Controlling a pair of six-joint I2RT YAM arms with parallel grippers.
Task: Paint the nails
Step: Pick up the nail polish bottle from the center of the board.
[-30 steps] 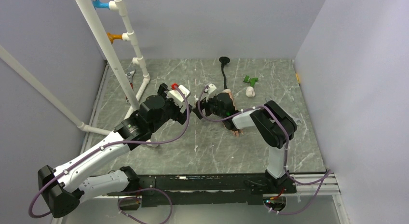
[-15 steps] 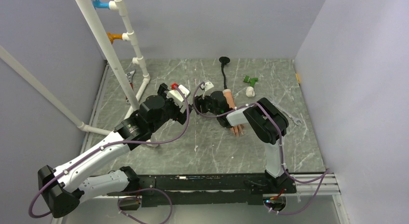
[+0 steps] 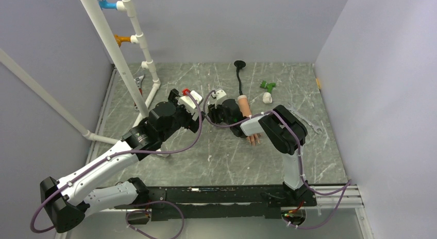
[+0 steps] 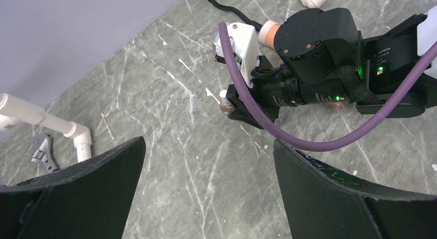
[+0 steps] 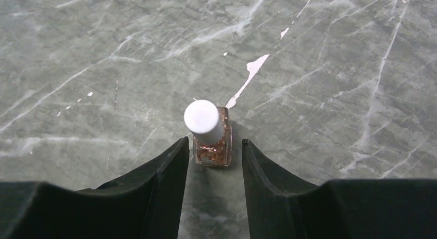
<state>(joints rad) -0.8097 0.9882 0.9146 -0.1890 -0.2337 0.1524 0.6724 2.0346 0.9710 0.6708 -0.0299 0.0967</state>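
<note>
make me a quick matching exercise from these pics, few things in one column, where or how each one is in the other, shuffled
Column one:
1 polish bottle
2 left gripper
3 mannequin hand

Column two:
A lying flat, partly hidden by the right arm
B upright, white cap on, between the fingers of the right gripper
C wide open, holding nothing

Pairs: 1-B, 2-C, 3-A

Probably a robot lab, plain walls (image 3: pixel 232 22), marbled table (image 3: pixel 232 161), white pipe frame (image 3: pixel 114 53)
</note>
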